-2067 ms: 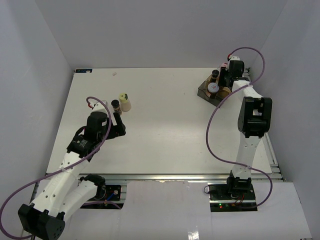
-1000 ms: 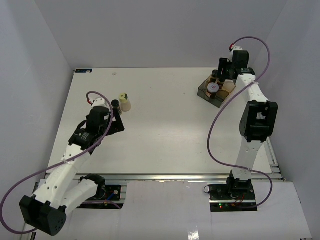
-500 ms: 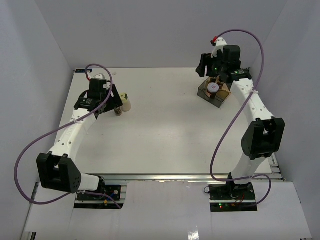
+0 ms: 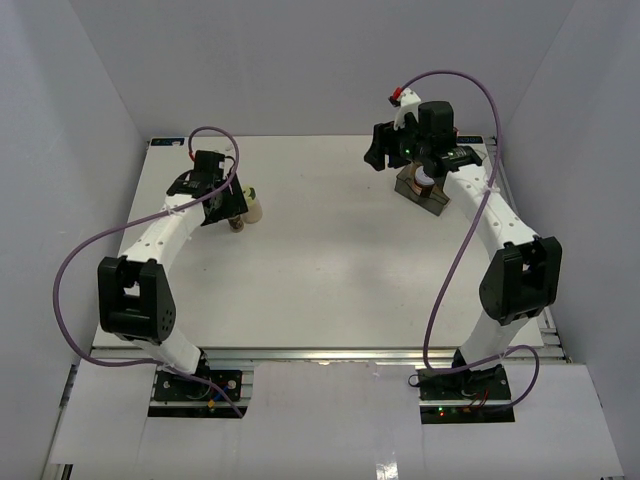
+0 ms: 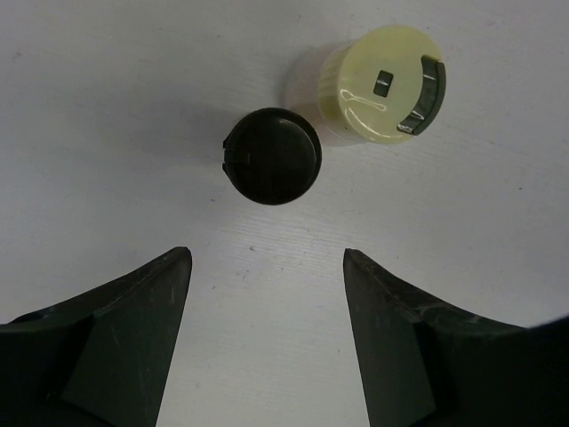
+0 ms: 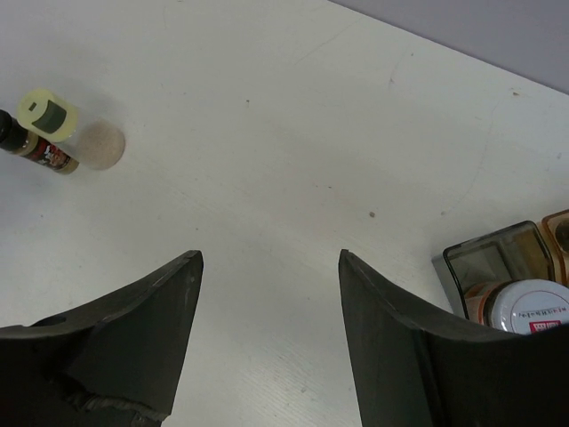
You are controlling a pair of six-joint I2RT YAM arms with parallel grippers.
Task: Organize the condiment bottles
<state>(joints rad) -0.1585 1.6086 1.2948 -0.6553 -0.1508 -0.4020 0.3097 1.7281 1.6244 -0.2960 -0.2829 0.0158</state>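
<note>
Two condiment bottles stand close together at the table's left. One is a cream jar (image 5: 382, 84) with a pale yellow cap, the other a dark bottle (image 5: 271, 167) with a black cap. My left gripper (image 5: 267, 253) hangs just above them, open, its jaws short of the black cap with only bare table between. From above, the left gripper (image 4: 230, 203) partly hides the dark bottle (image 4: 237, 222) next to the cream jar (image 4: 252, 208). My right gripper (image 6: 268, 258) is open and empty over bare table, left of the tray (image 6: 484, 258).
The amber-tinted tray (image 4: 418, 190) sits at the back right and holds a pink-capped jar (image 4: 427, 178); a white-capped jar (image 6: 533, 307) shows in it in the right wrist view. Grey walls close in the table on three sides.
The left arm has stretched forward until its gripper is over the two bottles. The right arm has risen from the tray and swung left, its gripper now off the tray's left side.
</note>
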